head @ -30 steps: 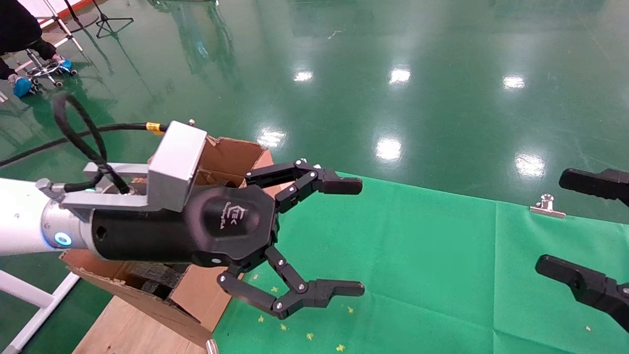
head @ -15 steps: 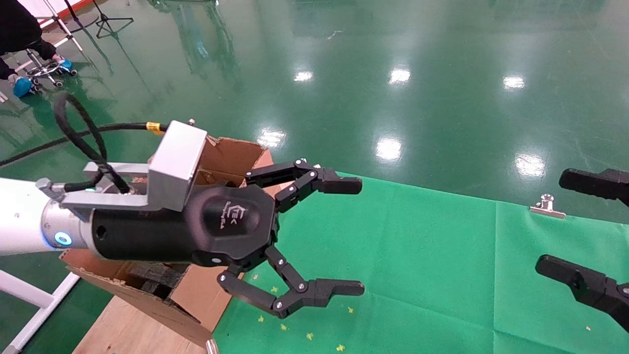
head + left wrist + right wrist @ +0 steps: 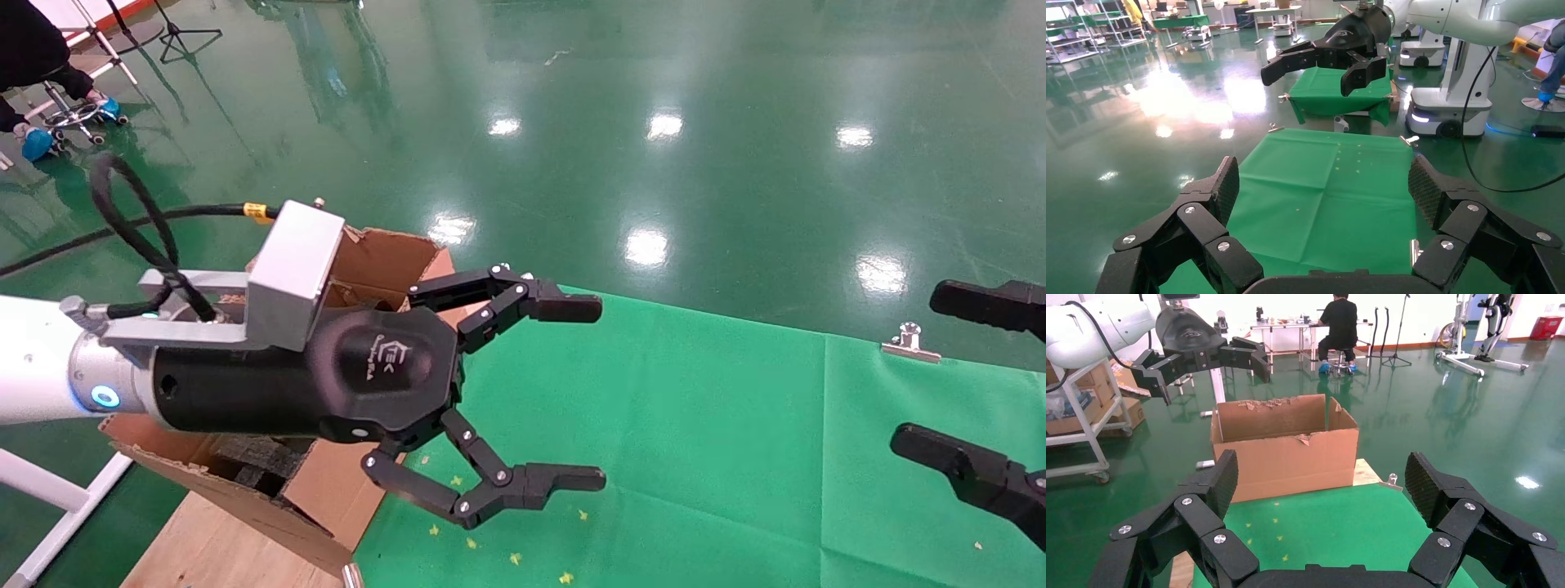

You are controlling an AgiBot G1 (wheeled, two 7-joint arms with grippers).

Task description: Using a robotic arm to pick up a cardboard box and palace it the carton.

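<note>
The small cardboard box shows in no view. The carton (image 3: pixel 384 257) stands at the table's left end with ragged flaps and black foam (image 3: pixel 253 461) inside; the right wrist view shows it (image 3: pixel 1291 456) beyond the green cloth. The robotic arm's left gripper (image 3: pixel 592 394) is open and empty. It hovers over the carton's right side and the cloth's left edge, and its own view shows only cloth between the open jaws (image 3: pixel 1324 184). My right gripper (image 3: pixel 919 367) is open and empty at the right edge, and also shows in its wrist view (image 3: pixel 1322 478).
A green cloth (image 3: pixel 695 449) covers the table, held by a metal clip (image 3: pixel 909 343) at the far edge. A wooden board (image 3: pixel 204 547) lies under the carton. Shiny green floor surrounds the table. A seated person (image 3: pixel 1340 324) is far behind the carton.
</note>
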